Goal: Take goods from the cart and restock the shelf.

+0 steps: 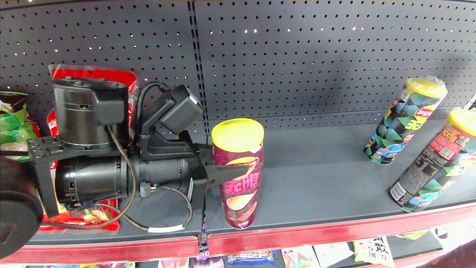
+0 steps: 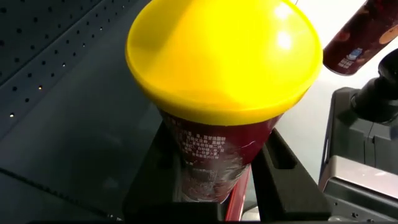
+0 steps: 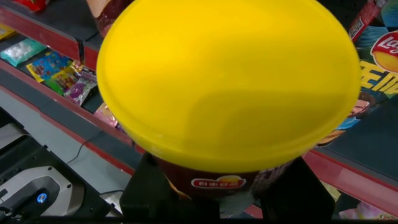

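Observation:
A maroon chips can with a yellow lid stands upright on the grey shelf, close to its front edge. My left gripper is shut on the can at mid height, one finger across its front. The left wrist view shows the can between both fingers. My right gripper is shut on another yellow-lidded can, held out in front of the shelf. In the head view that can is out of sight.
A third can, blue-green patterned, leans at the back right of the shelf. A red snack bag and a green bag sit behind my left arm. Open shelf lies between the maroon can and the right cans. Packets fill the lower shelf.

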